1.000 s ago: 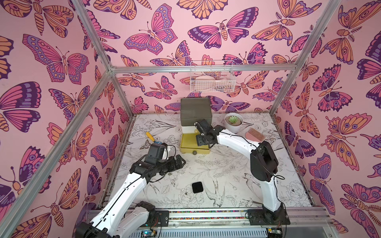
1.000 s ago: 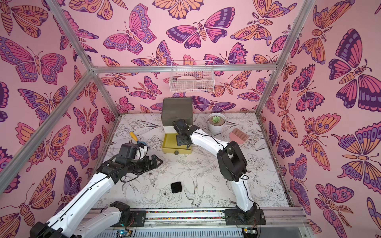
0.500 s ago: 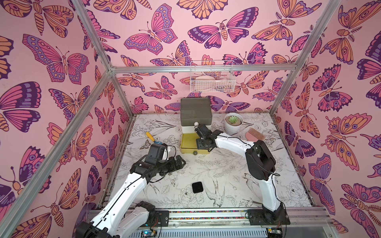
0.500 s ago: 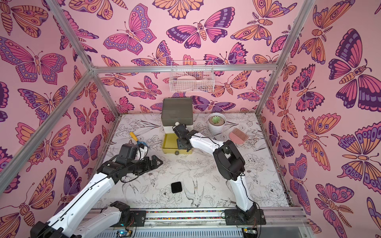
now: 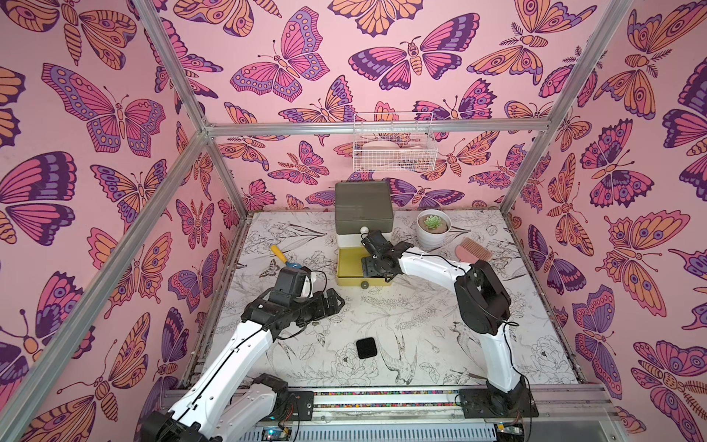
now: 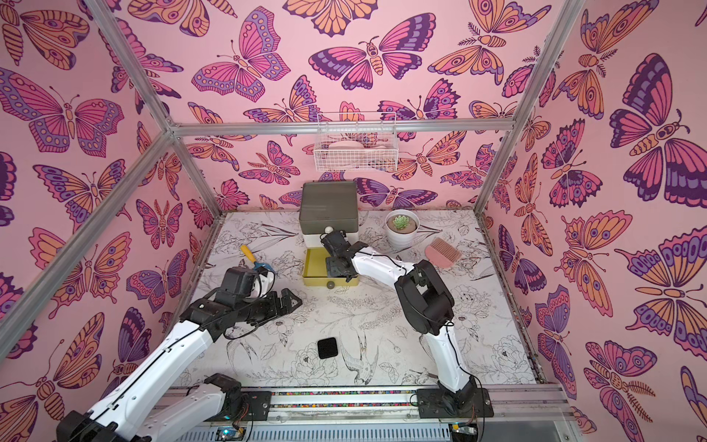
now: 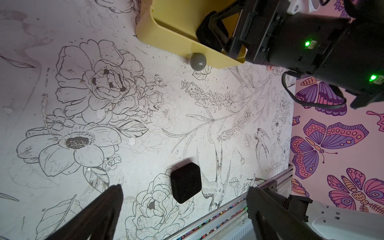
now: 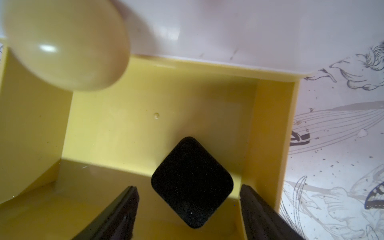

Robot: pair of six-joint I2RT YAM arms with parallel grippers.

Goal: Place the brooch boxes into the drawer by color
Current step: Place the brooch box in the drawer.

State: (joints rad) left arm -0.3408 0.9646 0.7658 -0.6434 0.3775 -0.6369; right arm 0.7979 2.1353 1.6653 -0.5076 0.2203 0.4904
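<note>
**Item 1, drawer** [image 5: 363, 214]: three-tier chest at the back of the floral surface [image 5: 421, 325]. Grey top tier and white middle tier are shut. The yellow bottom tier [image 6: 315, 268] is pulled out toward the front, grey knob [image 7: 198, 61] facing forward.

**Item 2, black brooch box in drawer** [image 8: 192, 182]: inside the yellow tier, near one side wall, turned cornerwise.

**Item 3, black brooch box on surface** [image 5: 366, 348]: lies alone on the surface toward the front rail, well apart from the drawer. Seen in both top views.

**Item 4, right pincer** [image 8: 189, 190]: reaches down into the yellow tier, just under the yellow knob [image 8: 64, 41]. Jaws are parted, with the boxed item between them and a gap on each side. Nothing is gripped.

**Item 5, left pincer** [image 7: 185, 188]: held above the surface, left of the drawer. Jaws are spread wide and empty.

**Sundries:** potted succulent [image 5: 433, 225] beside the chest, pink comb [image 5: 473, 250] near it, yellow-handled tool [image 5: 281, 255] at the left, wire basket [image 5: 394, 147] on the back wall.
</note>
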